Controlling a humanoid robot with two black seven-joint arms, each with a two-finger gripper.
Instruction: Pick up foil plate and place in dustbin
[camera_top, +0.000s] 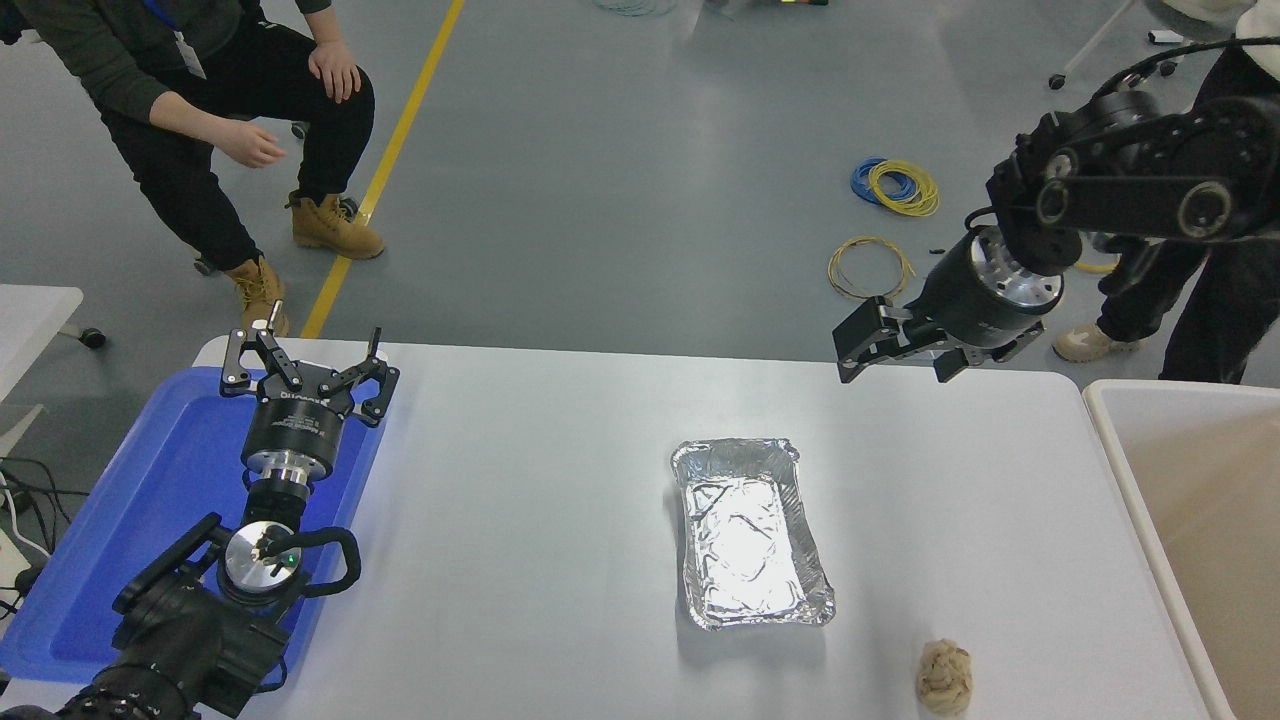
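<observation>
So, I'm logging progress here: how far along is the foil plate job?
Nothing is done yet: the foil plate lies on the table, ungrasped. In hand: the right tool hangs open above the table's far edge. Left: grasping, lifting and dropping it into the dustbin. The left tool sits parked.

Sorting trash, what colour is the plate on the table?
Shiny silver foil plate, head view.

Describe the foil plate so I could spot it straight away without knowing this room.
Start at the white table. The foil plate lies right of its middle, between the blue tray at the left and the dustbin at the right. It is the only shiny, crinkled silver thing there; the paper ball nearby is beige.
</observation>
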